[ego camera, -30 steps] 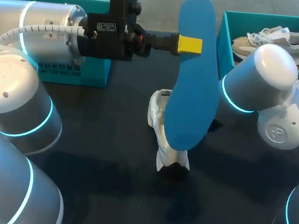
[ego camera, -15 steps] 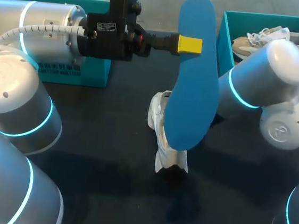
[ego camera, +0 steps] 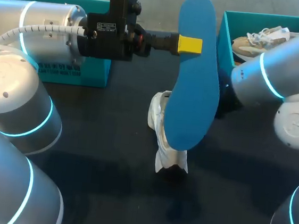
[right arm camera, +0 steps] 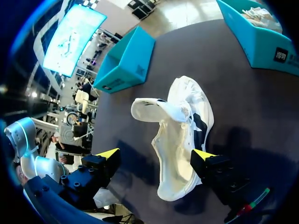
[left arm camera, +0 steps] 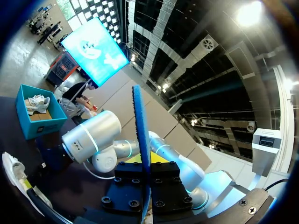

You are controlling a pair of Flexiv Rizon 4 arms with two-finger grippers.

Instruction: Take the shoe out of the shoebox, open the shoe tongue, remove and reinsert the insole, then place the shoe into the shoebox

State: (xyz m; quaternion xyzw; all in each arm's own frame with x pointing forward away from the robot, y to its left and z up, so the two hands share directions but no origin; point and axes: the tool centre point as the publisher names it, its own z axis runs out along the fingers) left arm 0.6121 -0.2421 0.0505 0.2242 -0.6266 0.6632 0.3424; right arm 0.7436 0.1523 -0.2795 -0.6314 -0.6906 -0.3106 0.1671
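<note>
insole (ego camera: pixel 196 74): plain bright blue, one flat tone across the face
shoe (right arm camera: pixel 180 135): white upper, cream-white inside, small black patches along one side
shoebox (ego camera: pixel 224 45): teal walls, one dark label with pale print
second shoe (ego camera: pixel 264 41): beige and grey, white laces
other box (ego camera: pixel 98 69): teal, dark print on its side
table (ego camera: pixel 107 156): matte, near black
left gripper (ego camera: pixel 190 44): yellow tips, black body
right gripper (right arm camera: pixel 156 154): yellow tips, black fingers
arms (ego camera: pixel 12 97): silver-white shells, glowing cyan rings
hose (ego camera: pixel 46 29): white, ribbed
</note>
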